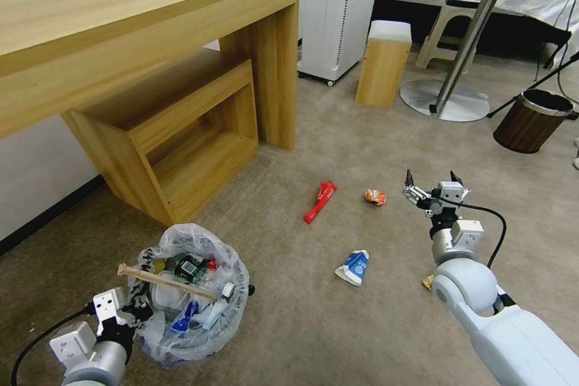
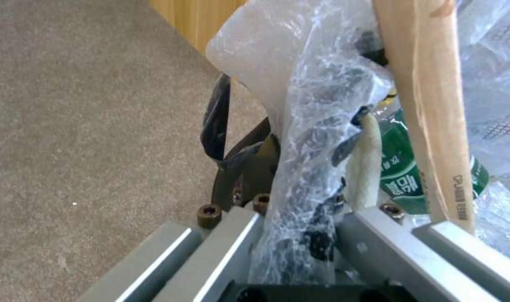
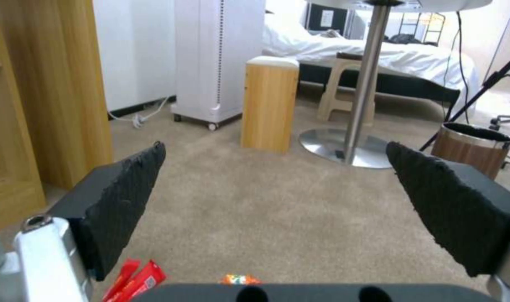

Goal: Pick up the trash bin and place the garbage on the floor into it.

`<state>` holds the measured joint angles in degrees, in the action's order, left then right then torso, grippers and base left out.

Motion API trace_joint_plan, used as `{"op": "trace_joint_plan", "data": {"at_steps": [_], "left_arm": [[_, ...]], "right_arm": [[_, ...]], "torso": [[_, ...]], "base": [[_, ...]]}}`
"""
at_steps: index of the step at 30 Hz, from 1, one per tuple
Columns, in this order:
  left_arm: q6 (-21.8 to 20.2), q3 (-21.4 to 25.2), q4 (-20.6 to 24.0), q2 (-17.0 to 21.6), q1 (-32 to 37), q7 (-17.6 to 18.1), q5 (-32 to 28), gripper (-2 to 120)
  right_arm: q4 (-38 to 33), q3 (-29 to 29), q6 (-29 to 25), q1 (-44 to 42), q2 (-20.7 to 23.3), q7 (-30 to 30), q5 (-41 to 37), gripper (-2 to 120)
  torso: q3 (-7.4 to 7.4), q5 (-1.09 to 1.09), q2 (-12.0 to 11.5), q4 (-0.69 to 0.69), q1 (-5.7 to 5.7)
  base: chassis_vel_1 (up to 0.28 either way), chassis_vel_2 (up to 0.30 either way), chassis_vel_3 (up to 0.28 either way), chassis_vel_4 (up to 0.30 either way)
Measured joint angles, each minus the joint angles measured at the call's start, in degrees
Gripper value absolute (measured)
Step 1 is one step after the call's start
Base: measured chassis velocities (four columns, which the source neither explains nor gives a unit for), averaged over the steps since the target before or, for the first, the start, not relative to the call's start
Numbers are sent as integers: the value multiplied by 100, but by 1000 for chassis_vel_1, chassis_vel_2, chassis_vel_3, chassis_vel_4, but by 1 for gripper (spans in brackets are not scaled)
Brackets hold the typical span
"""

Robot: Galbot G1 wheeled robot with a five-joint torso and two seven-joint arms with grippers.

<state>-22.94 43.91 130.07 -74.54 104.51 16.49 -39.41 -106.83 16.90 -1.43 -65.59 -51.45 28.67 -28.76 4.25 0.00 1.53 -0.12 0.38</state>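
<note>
We had the trash bin (image 1: pixel 193 292) held up off the carpet (image 1: pixel 338 145) in front of the open end of the wooden desk (image 1: pixel 151 30), already holding a green-labelled bottle (image 1: pixel 192 266), a wooden stick (image 1: pixel 166 280) and other litter. Our left gripper (image 1: pixel 136 307) was pinched on the bin's rim through the crinkled bag (image 2: pixel 311 138), its fingers (image 2: pixel 232 235) pressed against the plastic. Our right gripper (image 1: pixel 433 188) hung above the carpet with its pads (image 3: pixel 120 201) spread wide, clasping nothing.

We judged the step in hand to be collecting the remaining floor litter. To do it well, we would have kept the bin upright so nothing spilled, lowered the spread claw squarely over one piece, and closed low against the carpet.

We counted three pieces clearly on the floor: one red wrapper (image 1: pixel 319 201), one orange wrapper (image 1: pixel 374 196), one blue-white carton (image 1: pixel 353 267). A small yellowish scrap (image 1: pixel 427 281) lay just beside the right arm; we could not tell what it was.
</note>
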Motion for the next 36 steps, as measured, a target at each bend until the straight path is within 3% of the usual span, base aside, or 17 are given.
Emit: {"op": "trace_joint_plan", "data": {"at_steps": [36], "left_arm": [[87, -1, 117, -4, 196, -28, 74, 0]], "right_arm": [[-262, 296, -55, -595, -57, -139, -78, 99]], "torso": [[-1, 0, 0, 0, -1]], "base": [[-13, -8, -6, -15]]}}
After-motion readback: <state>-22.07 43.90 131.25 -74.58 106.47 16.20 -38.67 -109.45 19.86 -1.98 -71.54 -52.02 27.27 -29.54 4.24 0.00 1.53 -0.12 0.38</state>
